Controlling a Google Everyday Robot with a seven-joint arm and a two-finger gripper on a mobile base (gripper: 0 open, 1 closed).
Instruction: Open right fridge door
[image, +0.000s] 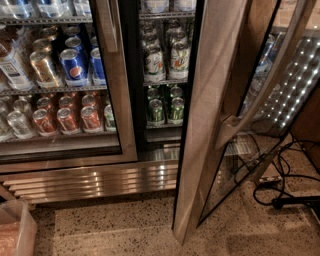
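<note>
The right fridge door (210, 115) stands swung wide open, edge-on to me, its brushed-steel frame running from the top of the view down to the floor. Its long bowed steel handle (260, 95) curves along the outer side, and the glass pane (250, 150) faces right. Behind it the open compartment shows green cans and bottles (165, 107) on shelves. The left steel-framed glass door (117, 85) is closed over blue Pepsi and orange cans. The gripper is not in view.
A steel grille (95, 182) runs along the fridge base. Black cables (280, 185) lie on the speckled floor at the right. A translucent bin (15, 232) sits at the bottom left corner. A lit LED panel (295, 90) shows through the door glass.
</note>
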